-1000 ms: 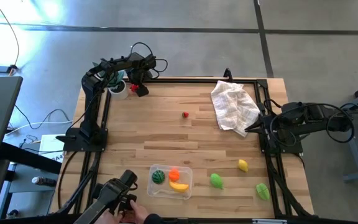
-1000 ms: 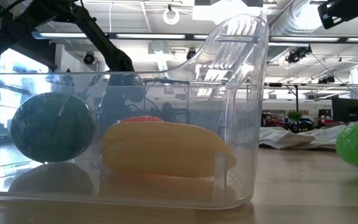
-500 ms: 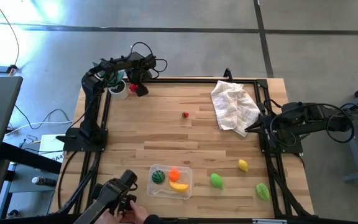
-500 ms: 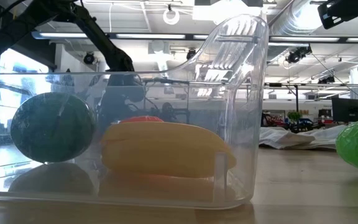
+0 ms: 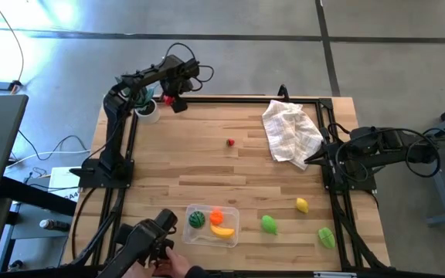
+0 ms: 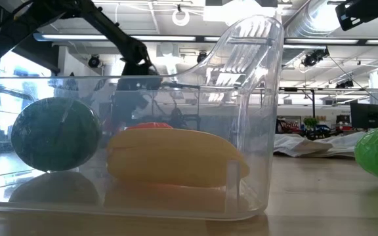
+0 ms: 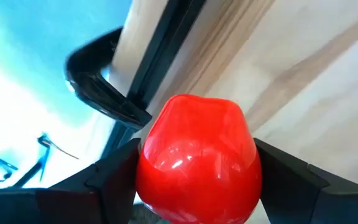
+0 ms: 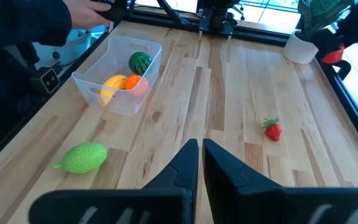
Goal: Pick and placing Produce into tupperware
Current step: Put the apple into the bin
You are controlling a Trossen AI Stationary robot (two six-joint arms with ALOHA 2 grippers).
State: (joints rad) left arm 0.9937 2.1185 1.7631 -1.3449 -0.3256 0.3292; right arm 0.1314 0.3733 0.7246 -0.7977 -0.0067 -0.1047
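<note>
We're in the carry step: our left gripper [image 5: 178, 101] is up over the far left corner of the wooden table [image 5: 207, 170], its two dark fingers [image 7: 114, 177] clamped on either side of a glossy red plastic toy fruit [image 7: 196, 158], held clear of the surface and just beside the white pot with the spiky green plant [image 5: 147, 109]. The clear rectangular plastic container [image 5: 212, 225] sits at the near edge, well apart from where we hold, already carrying a dark green round melon [image 5: 197, 219], an orange fruit [image 5: 216, 217] and a yellow banana [image 5: 222, 230]. Next, we reckon, comes a long sweep across the boards toward that tub, then a drop into whatever gap is left, and room inside looks tight. The path down the middle looks open; a small red strawberry [image 5: 230, 143] lies mid-table, and the crumpled white checked cloth [image 5: 291, 131] is off to the right. Watch the black frame rail [image 7: 160, 46] right by our fingers as we pull away from the corner. Our right gripper [image 8: 199, 163] waits pinched closed and empty on the right side. A yellow lemon [image 5: 302, 205] and two green pieces [image 5: 269, 224] [image 5: 327, 237] lie out near the tub. A person's hand [image 5: 178, 265] rests at the near edge beside the container, so we'd come in carefully there.
</note>
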